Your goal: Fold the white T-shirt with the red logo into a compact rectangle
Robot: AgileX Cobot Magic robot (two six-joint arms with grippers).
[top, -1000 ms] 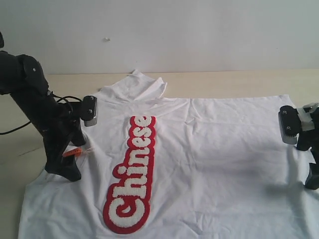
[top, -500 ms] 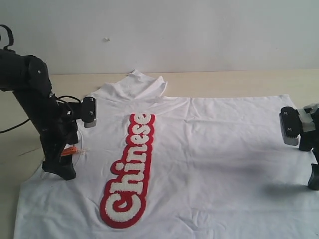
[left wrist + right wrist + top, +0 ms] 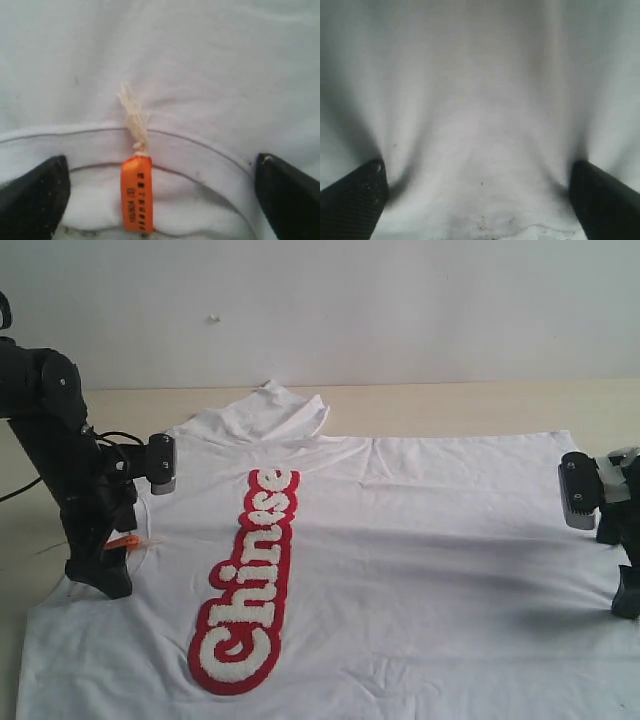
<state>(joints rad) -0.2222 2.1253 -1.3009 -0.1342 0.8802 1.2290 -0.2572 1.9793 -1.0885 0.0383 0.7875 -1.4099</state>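
Left wrist view: pincer (image 3: 159, 162) astride collar (image 3: 210, 150)

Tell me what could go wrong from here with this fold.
1. The left jaws straddle the collar by the orange tag; closing there may snag the tag or its string.
2. The sleeve of the white T-shirt lies crumpled; folding now may trap that lump.
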